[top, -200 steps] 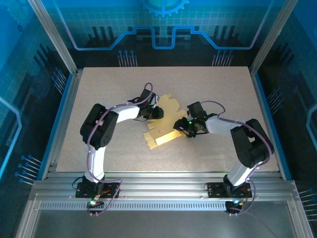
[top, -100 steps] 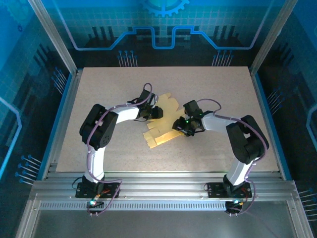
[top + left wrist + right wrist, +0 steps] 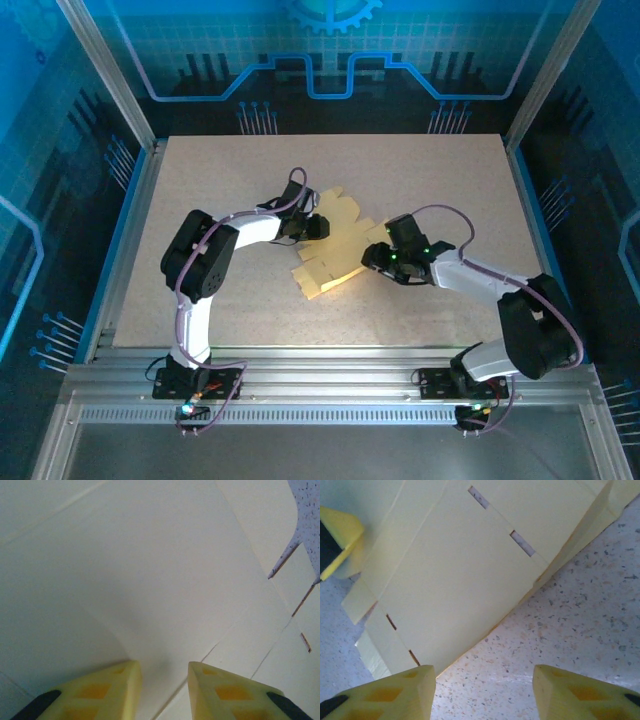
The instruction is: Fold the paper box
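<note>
The paper box (image 3: 335, 248) is a flat pale yellow die-cut sheet with flaps and slots, lying mid-table. My left gripper (image 3: 320, 227) rests on its far left part. In the left wrist view the box (image 3: 165, 570) lies under the left gripper (image 3: 162, 666), whose jaws stand a little apart with nothing clamped between them. My right gripper (image 3: 376, 257) sits just off the sheet's right edge. In the right wrist view the right gripper (image 3: 482, 670) is open over bare table, and the box (image 3: 465, 570) edge runs just past its left finger (image 3: 395, 690).
The speckled beige table (image 3: 250, 170) reaches on all sides of the sheet. Aluminium rails (image 3: 330, 385) run along the near edge and metal posts (image 3: 110, 80) stand at the corners, with blue panel walls behind.
The right gripper has let its jaws widen and sits off the sheet's edge; its arm has swung outward to the right. The left arm has stayed put.
</note>
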Available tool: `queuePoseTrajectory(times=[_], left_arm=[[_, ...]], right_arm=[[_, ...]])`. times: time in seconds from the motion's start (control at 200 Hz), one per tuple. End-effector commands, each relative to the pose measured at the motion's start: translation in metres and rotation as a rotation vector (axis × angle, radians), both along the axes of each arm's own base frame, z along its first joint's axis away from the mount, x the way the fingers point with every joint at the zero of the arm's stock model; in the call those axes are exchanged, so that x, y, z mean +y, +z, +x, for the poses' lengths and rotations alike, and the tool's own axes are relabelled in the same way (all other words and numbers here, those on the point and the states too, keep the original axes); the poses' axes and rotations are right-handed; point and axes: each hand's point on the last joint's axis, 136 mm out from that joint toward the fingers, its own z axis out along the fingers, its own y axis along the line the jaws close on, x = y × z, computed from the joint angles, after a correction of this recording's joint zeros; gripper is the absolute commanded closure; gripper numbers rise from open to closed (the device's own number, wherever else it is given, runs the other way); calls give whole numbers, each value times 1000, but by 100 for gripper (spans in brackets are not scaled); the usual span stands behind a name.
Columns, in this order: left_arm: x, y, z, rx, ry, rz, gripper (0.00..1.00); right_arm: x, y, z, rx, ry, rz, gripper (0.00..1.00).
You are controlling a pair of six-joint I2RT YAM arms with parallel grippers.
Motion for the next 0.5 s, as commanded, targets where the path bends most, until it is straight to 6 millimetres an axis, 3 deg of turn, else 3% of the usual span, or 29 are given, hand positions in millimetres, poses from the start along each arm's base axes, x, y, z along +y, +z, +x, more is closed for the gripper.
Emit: queuePoseTrajectory(times=[0.0,0.275,0.49], left_arm=[[15,-54,-53,226,-17,99,67],[13,-58,-59,221,-56,121,67],[13,-59,-59,219,-60,127,67]], right_arm=[[6,-5,4,22,9,25,49],[45,-4,40,16,91,71,54],[53,-45,43,136,115,0,53]])
